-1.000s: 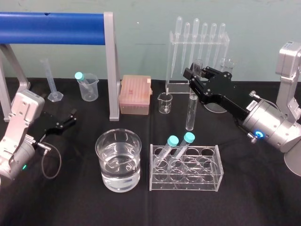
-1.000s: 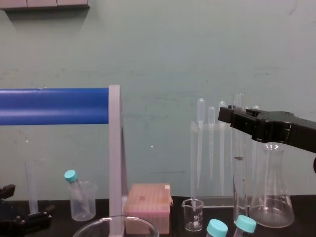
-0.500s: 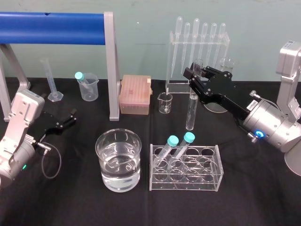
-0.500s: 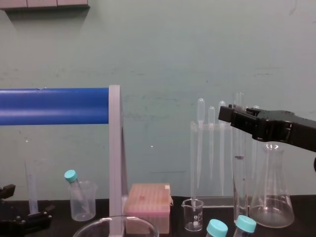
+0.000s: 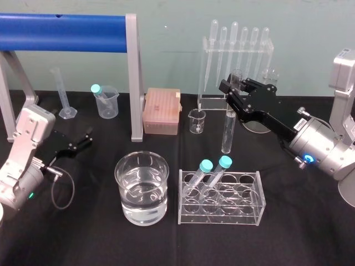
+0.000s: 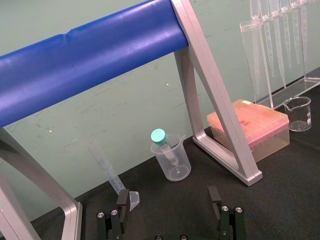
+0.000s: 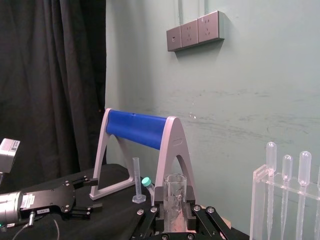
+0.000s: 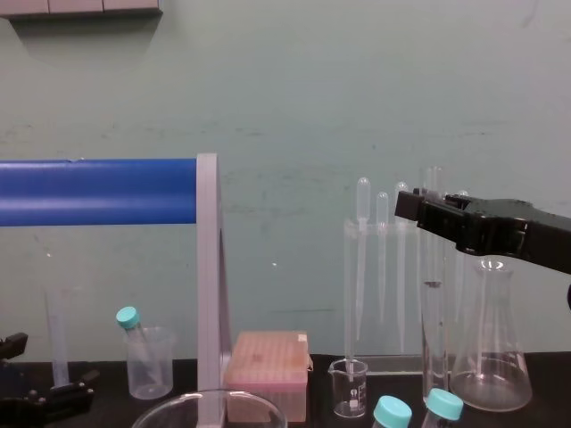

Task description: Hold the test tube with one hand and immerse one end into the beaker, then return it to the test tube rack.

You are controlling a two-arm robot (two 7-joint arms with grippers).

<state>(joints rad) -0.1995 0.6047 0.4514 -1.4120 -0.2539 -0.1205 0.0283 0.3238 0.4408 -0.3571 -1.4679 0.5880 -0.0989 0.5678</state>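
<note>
The test tube (image 5: 227, 133) hangs upright in the right pincer (image 5: 231, 93), whose fingers are clamped on its upper part. The chest view shows the flared rim standing clear above them. The pincer's black body covers the gripped stretch of glass from the head camera. In the right wrist view only the rim end shows between the fingers, and the rest lies behind the pincer. The rounded lower end sits just behind the far edge of the test tube rack (image 5: 219, 206). I cannot tell whether it hangs clear of the counter (image 5: 299, 227). In the chest view that end is partly masked by the cap of one of the two teal-capped tubes (image 5: 206, 165) leaning in the rack.

The beaker (image 5: 141, 191), about half full of clear liquid, stands to the rack's left, well apart from the test tube. The chest view catches only an arc of its rim at the lower edge. A small graduated beaker (image 5: 196, 121) stands just left of the test tube, with a pipette stand (image 5: 206, 83) behind it. A conical flask (image 8: 491, 357) is partly hidden behind the right pincer.

The left pincer (image 5: 84, 138) lies low at the counter's left side, its fingers spread with nothing between them.
</note>
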